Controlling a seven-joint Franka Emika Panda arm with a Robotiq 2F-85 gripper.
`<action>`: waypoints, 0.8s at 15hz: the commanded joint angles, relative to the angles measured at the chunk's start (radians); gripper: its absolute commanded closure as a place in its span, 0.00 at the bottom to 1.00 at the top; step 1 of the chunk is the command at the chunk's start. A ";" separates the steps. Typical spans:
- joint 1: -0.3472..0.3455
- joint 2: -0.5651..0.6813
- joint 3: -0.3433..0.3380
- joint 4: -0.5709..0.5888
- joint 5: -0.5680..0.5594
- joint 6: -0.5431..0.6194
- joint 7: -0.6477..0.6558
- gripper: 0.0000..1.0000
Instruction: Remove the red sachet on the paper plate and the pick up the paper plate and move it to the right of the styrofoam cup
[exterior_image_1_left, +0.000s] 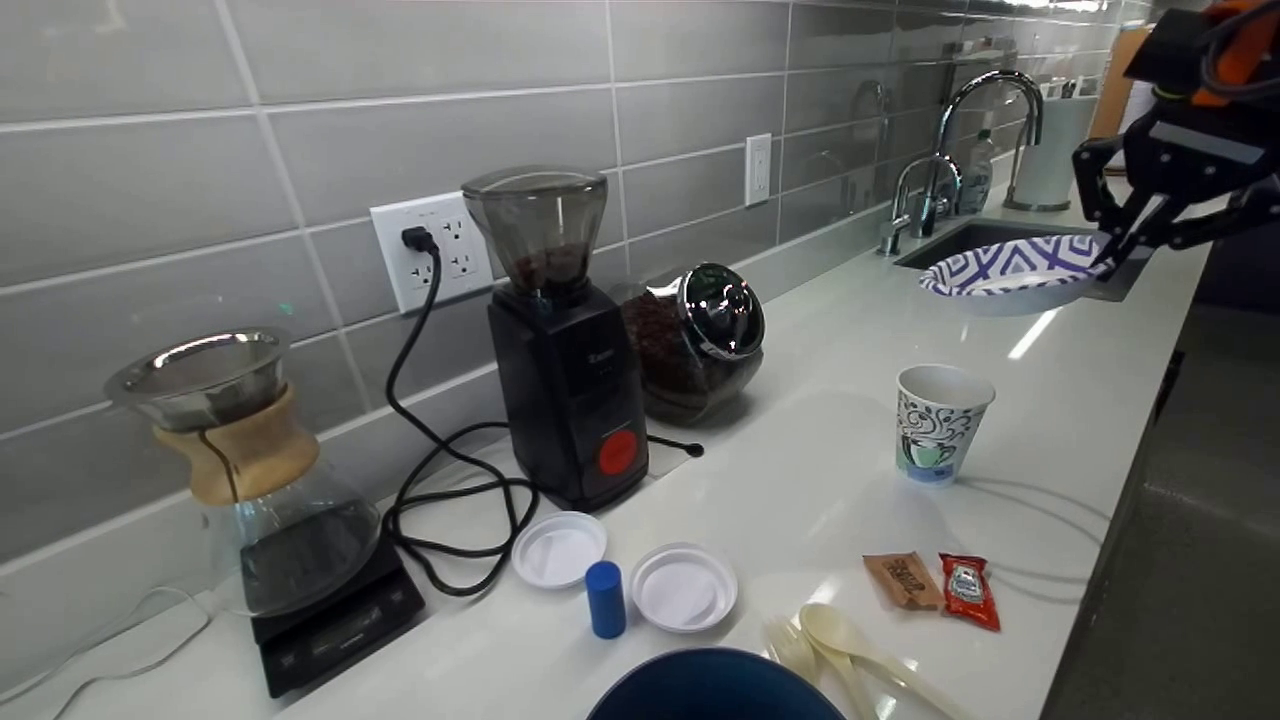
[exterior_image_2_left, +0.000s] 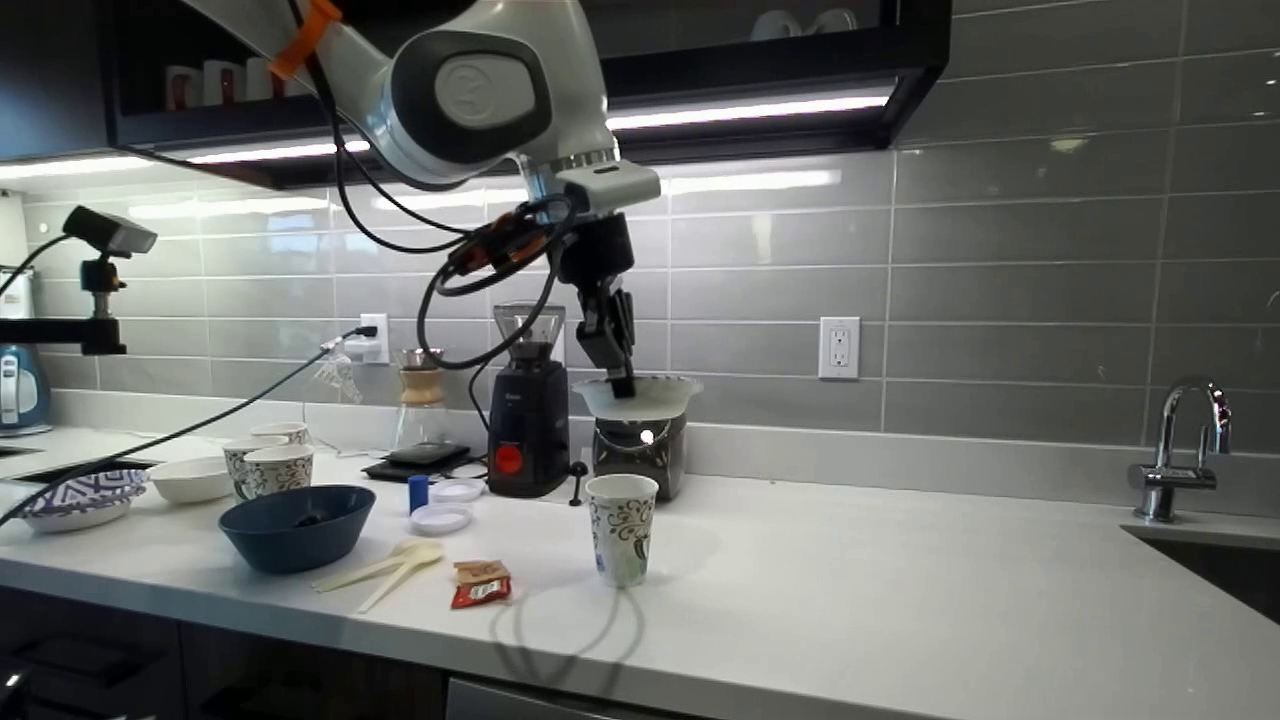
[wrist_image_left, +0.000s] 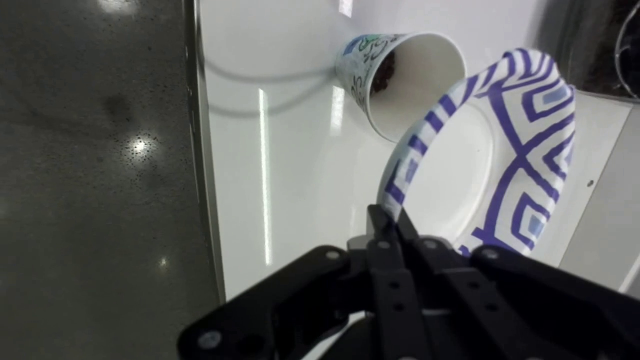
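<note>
Paper plate (exterior_image_1_left: 1010, 272) held above the counter (exterior_image_2_left: 870, 570)
Gripper (wrist_image_left: 393, 219) jaws clamp its rim; in an exterior view, the red packet (exterior_image_2_left: 481, 591) lies left of the upright cup (exterior_image_2_left: 622, 530).

A black grinder (exterior_image_1_left: 570, 390) is crowned by a smoky hopper (exterior_image_1_left: 537, 222), and just beside it a jar (exterior_image_1_left: 668, 360) is seen, capped on the slant in chrome! A glass carafe (exterior_image_1_left: 245, 465) is perched on a black scale (exterior_image_1_left: 340, 635); a blue cylinder (exterior_image_1_left: 606, 600) is stood beside two white discs (exterior_image_1_left: 684, 590). And here, a tan packet (exterior_image_1_left: 904, 581) is spotted, cream spoon (exterior_image_1_left: 830, 627) and fork (exterior_image_1_left: 797, 656) laid near the navy bowl (exterior_image_2_left: 296, 535)!
</note>
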 joint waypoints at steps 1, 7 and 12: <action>-0.058 0.134 0.049 0.110 -0.017 0.077 0.193 0.99; -0.035 0.465 0.036 0.350 -0.154 0.271 0.582 0.99; 0.021 0.661 -0.031 0.413 -0.168 0.457 0.638 0.99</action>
